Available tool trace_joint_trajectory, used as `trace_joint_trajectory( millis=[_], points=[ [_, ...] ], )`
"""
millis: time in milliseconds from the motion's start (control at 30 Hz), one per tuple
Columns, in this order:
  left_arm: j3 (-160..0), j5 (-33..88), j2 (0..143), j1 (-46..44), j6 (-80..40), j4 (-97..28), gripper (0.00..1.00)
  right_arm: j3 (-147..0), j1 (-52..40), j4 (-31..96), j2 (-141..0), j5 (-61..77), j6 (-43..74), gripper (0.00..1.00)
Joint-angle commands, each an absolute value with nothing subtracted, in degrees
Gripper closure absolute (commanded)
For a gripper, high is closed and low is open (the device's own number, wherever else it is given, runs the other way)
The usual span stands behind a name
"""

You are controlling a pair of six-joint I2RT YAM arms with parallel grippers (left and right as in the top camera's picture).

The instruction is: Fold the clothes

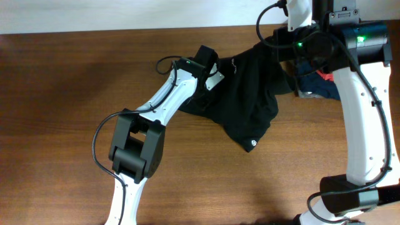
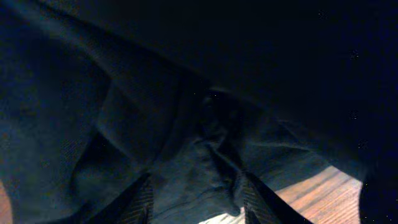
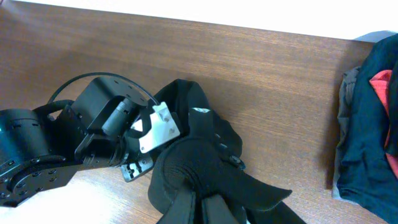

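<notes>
Clearest marking: small white round logo on black polo shirt, too small to read. Grip state: left gripper fingers partly apart, bunched shirt fabric between them. Right gripper clamped on gathered wad of shirt. Shirt spans between both grippers over table. Navy-red garment pile just beside right gripper.

Place: most likely a robot lab or test bench rather than a home.
Machines: two white-and-black robot arms, the left arm and the right arm, stand at one table.
Wiring: bare black cables loop along the arms; a green light glows on the right one.
Surroundings: plain brown wood top, with a pale strip behind it.
Goods: a black shirt and a pile of clothes are the only household things.
</notes>
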State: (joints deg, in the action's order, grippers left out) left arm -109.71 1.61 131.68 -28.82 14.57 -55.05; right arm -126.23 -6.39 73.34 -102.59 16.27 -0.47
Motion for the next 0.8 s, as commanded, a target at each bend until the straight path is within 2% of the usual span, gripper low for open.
trace_joint_trajectory(
  millis=[0,367,767],
  points=[
    [-109.3,0.5,131.5,-28.9,9.6,-56.2,0.54,-127.7,-5.9,73.3,-102.2,15.8,-1.1,0.96],
    [-109.3,2.3,131.5,-31.8,8.2,-57.4,0.55,-127.7,-5.9,73.3,-102.3,15.8,-1.0,0.96],
    [-109.1,-2.0,131.6,-31.3,5.4,-55.8,0.55,-127.7,-5.9,74.1,-102.4,15.8,-1.1,0.96]
  ],
)
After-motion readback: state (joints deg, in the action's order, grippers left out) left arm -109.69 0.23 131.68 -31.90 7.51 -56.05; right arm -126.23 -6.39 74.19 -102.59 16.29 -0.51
